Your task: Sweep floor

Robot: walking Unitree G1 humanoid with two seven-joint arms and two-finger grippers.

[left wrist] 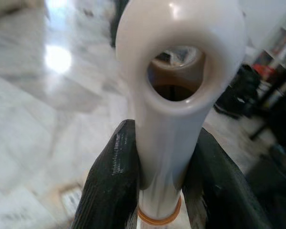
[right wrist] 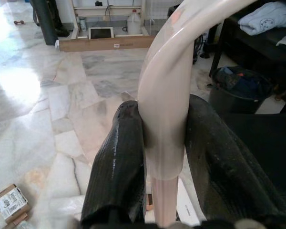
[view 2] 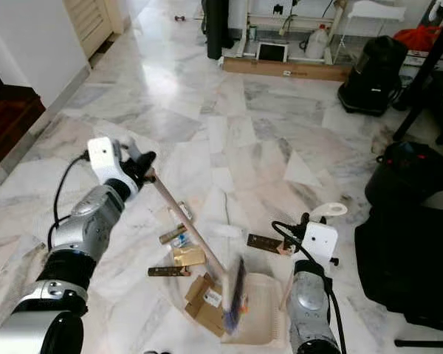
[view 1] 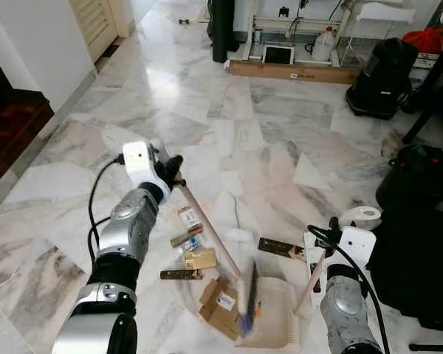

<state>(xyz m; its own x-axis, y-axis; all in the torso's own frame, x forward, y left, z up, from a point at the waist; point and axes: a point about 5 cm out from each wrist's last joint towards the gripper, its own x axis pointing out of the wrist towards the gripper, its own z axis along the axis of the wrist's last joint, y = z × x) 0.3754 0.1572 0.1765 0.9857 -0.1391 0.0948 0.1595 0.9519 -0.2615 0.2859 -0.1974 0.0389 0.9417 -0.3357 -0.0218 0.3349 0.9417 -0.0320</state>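
My left gripper [view 1: 175, 172] is shut on the top of the broom's pale stick [view 1: 210, 230], which slants down to the right. The left wrist view shows its white end with a hole held between my black fingers [left wrist: 109, 181]. The dark, blurred brush head [view 1: 248, 299] stands at the mouth of the cream dustpan [view 1: 278, 316]. My right gripper [right wrist: 164, 138] is shut on the dustpan's upright cream handle [view 1: 315, 276], below its looped top [view 1: 359, 215]. Cardboard boxes [view 1: 218, 302] lie at the pan's left edge. A gold packet [view 1: 200, 258] and dark bars [view 1: 181, 274] lie just beyond.
A brown bar [view 1: 280, 248] and a white wrapper [view 1: 236, 234] lie on the marble floor. A black bag [view 1: 421, 181] and dark bulk stand close on my right. Farther off are a black bin [view 1: 382, 77], a long cardboard box [view 1: 292, 71] and dark steps [view 1: 7, 122] at left.
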